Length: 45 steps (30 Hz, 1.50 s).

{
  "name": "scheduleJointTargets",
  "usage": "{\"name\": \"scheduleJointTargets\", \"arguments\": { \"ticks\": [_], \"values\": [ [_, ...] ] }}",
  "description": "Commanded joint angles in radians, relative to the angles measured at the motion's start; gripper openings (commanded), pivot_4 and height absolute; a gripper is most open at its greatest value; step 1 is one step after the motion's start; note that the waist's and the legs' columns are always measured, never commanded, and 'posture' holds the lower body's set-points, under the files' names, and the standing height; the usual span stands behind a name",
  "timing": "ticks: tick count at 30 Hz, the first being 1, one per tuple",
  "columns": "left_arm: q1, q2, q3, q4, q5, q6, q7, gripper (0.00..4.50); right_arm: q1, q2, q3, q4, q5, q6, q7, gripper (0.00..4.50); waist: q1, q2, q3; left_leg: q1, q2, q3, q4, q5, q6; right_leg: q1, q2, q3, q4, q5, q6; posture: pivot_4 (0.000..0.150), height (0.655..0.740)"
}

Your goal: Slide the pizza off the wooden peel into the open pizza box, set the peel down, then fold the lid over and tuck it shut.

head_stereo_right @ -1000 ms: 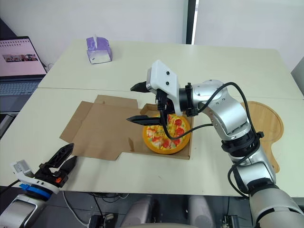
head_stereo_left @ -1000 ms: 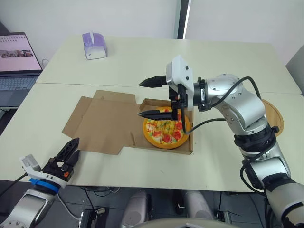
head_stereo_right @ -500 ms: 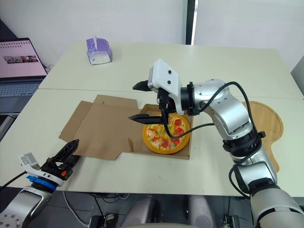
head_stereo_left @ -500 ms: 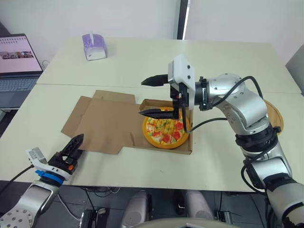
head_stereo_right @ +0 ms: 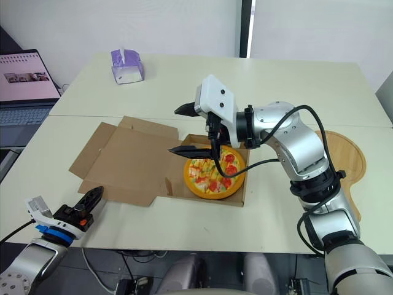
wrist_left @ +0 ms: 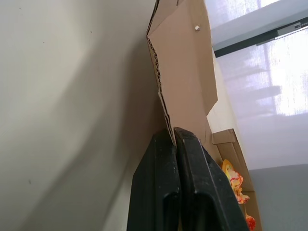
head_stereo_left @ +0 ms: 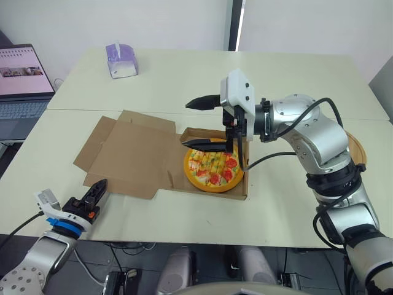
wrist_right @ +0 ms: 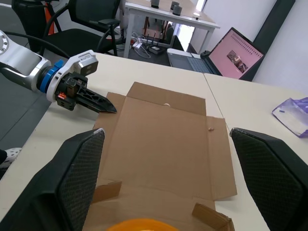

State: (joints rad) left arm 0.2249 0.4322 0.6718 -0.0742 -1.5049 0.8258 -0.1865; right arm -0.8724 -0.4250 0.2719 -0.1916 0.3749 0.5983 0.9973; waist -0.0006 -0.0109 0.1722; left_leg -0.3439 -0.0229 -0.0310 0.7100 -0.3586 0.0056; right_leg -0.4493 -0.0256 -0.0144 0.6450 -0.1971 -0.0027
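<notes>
Closed left tool [head_stereo_left: 100, 184] touches flat brown cardboard lid [head_stereo_left: 126, 157] edge; lift evenly toward round yellow pizza [head_stereo_left: 213, 170]; right tool [head_stereo_left: 185, 124] gapes open

left gripper [head_stereo_left: 101, 184] low, jaws pressed together (pointing forward) | right gripper [head_stereo_left: 185, 123] raised, jaws spread wide

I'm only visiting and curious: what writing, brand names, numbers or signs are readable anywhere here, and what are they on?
No text can be read anywhere in these pictures.
Laptop screen: a pink page with small pictures and lines of text, too small to read.
Purple tissue box: no legible print.
Pizza box: plain brown cardboard, no print visible.
</notes>
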Motion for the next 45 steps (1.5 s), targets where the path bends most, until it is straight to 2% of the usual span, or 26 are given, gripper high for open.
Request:
{"name": "scheduleJointTargets", "arguments": {
  "ticks": [1, 8, 11, 15, 19, 24, 28, 29, 33, 40, 45],
  "values": [
    [-0.018, 0.03, -0.003, -0.011, 0.02, 0.006, 0.007, 0.02, 0.01, -0.021, -0.042, -0.002, -0.009, -0.026, -0.014, 4.5, 0.0, 0.0, 0.0, 0.0, 0.0, 0.0, 0.0, 0.0, 0.0, 0.0, 0.0, 0.0, 0.0, 0.0, 0.0, 0.15, 0.74],
    [-0.191, 0.098, -0.026, -0.104, 0.089, -0.043, 0.049, 0.02, 0.041, -0.091, -0.083, 0.127, -0.08, -0.129, -0.025, 4.5, 0.004, -0.006, 0.003, -0.002, 0.0, -0.002, 0.0, 0.001, -0.001, 0.0, 0.0, -0.002, -0.001, 0.0, 0.0, 0.15, 0.74],
    [-0.302, 0.154, -0.068, -0.122, 0.142, -0.037, 0.062, 0.02, 0.053, -0.115, -0.094, 0.202, -0.115, -0.168, -0.026, 4.5, -0.001, -0.006, 0.003, -0.002, 0.0, -0.001, 0.0, 0.003, -0.005, 0.0, 0.0, -0.001, -0.001, 0.0, 0.0, 0.15, 0.74],
    [-0.438, 0.221, -0.158, -0.125, 0.242, -0.028, 0.027, 0.02, 0.057, -0.169, -0.077, 0.372, -0.216, -0.315, -0.027, 4.5, -0.001, -0.007, 0.004, -0.002, 0.0, 0.0, 0.0, 0.003, -0.005, -0.001, 0.0, -0.001, -0.002, 0.0, 0.0, 0.15, 0.74],
    [-0.562, 0.246, -0.24, -0.097, 0.334, -0.035, -0.025, 0.0, 0.017, -0.19, -0.077, 0.587, -0.31, -0.488, -0.056, 3.59, -0.002, -0.008, 0.005, -0.003, -0.001, 0.003, -0.003, 0.003, -0.005, -0.003, 0.0, 0.001, -0.003, 0.0, 0.0, 0.15, 0.74],
    [-0.679, 0.242, -0.31, -0.042, 0.428, -0.039, -0.101, 0.0, -0.027, -0.2, -0.052, 0.809, -0.401, -0.641, -0.05, 1.74, -0.002, -0.008, 0.005, -0.003, 0.0, 0.005, -0.005, 0.003, -0.005, -0.006, 0.0, 0.002, -0.002, 0.0, 0.0, 0.15, 0.74],
    [-0.753, 0.226, -0.356, 0.015, 0.507, -0.054, -0.163, 0.0, -0.004, -0.182, -0.04, 0.87, -0.429, -0.681, -0.017, 0.25, -0.003, -0.008, 0.006, -0.003, 0.0, 0.006, -0.006, 0.003, -0.005, -0.006, 0.0, 0.003, -0.003, 0.0, 0.0, 0.15, 0.74],
    [-0.777, 0.219, -0.369, 0.034, 0.527, -0.061, -0.179, 0.0, 0.011, -0.179, -0.038, 0.868, -0.432, -0.683, -0.009, 0.04, -0.002, -0.009, 0.006, -0.003, 0.0, 0.006, -0.006, 0.003, -0.005, -0.006, 0.0, 0.003, -0.003, 0.0, 0.0, 0.15, 0.74],
    [-0.845, 0.202, -0.402, 0.089, 0.591, -0.076, -0.238, 0.0, 0.068, -0.179, -0.041, 0.8, -0.423, -0.659, 0.026, 0.04, 0.002, -0.009, 0.006, -0.004, 0.0, 0.005, -0.006, 0.003, -0.005, -0.006, -0.001, 0.002, -0.003, 0.0, 0.0, 0.15, 0.74],
    [-0.991, 0.166, -0.502, 0.253, 0.757, -0.158, -0.385, 0.0, 0.287, -0.229, -0.054, 0.336, -0.303, -0.371, 0.148, 0.04, 0.0, -0.009, 0.006, -0.004, 0.0, 0.005, -0.006, 0.003, -0.006, -0.007, -0.001, 0.002, -0.002, 0.0, 0.0, 0.15, 0.74],
    [-1.072, 0.13, -0.56, 0.38, 0.871, -0.242, -0.484, 0.0, 0.391, -0.241, -0.058, 0.068, -0.24, -0.176, 0.137, 0.04, -0.001, -0.009, 0.006, -0.004, 0.0, 0.005, -0.006, 0.003, -0.006, -0.007, -0.001, 0.002, -0.002, 0.0, 0.0, 0.15, 0.74]
  ]
}}
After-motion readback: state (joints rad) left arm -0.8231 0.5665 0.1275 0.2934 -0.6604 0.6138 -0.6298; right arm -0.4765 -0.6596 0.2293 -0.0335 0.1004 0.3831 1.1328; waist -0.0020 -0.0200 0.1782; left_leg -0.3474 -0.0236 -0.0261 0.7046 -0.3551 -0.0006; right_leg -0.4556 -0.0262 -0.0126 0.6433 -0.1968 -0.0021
